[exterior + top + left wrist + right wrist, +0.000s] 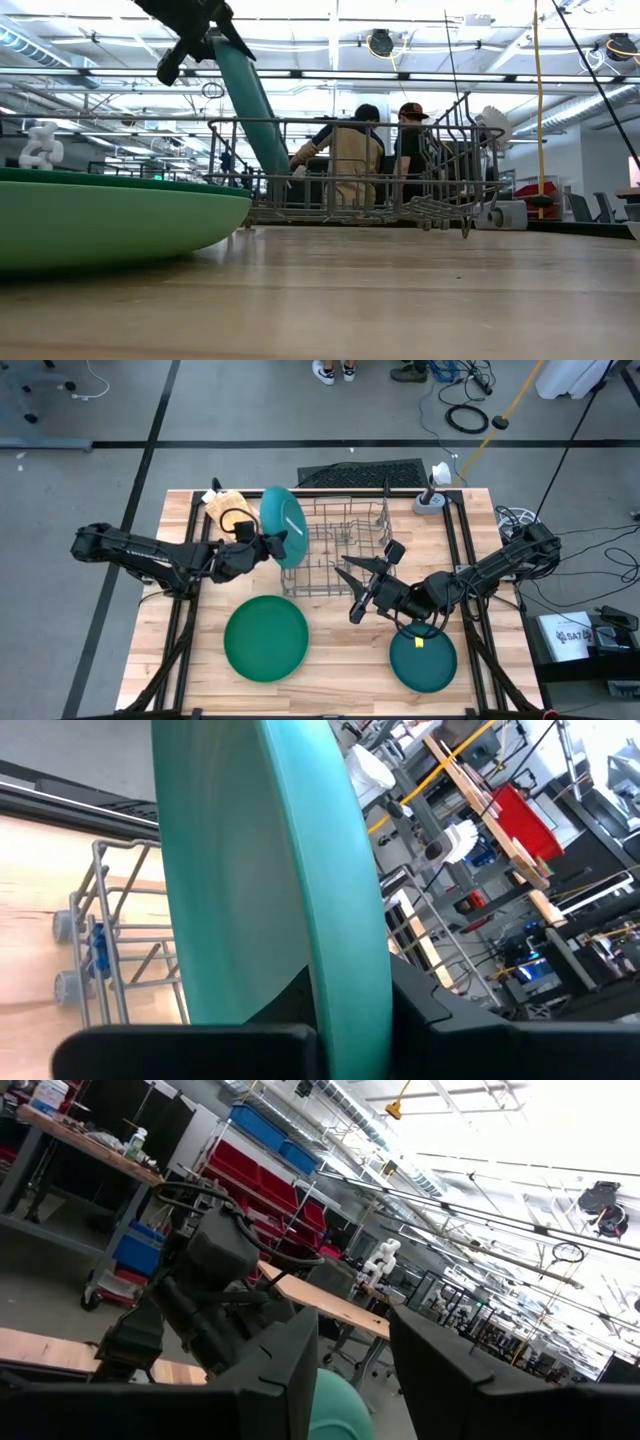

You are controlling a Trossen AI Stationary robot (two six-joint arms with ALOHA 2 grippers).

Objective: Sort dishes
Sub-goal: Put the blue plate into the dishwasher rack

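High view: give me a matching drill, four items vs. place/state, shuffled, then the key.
Items:
1. teal plate
2. green plate
3. dark teal plate
4. wire rack

Places/states:
A. flat on the table, below the right gripper
B. standing at the table's middle
C. held on edge by the left gripper at the rack's left side
D. flat on the table, front left of the rack

Pairs: 1-C, 2-D, 3-A, 4-B

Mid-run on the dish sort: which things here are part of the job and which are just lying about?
Job:
- teal plate, on edge in the left gripper at the wire rack
- large green plate, flat on the table
- small dark teal plate, below the empty right gripper

Lying about:
- tan waffle lump
- dish brush in its holder
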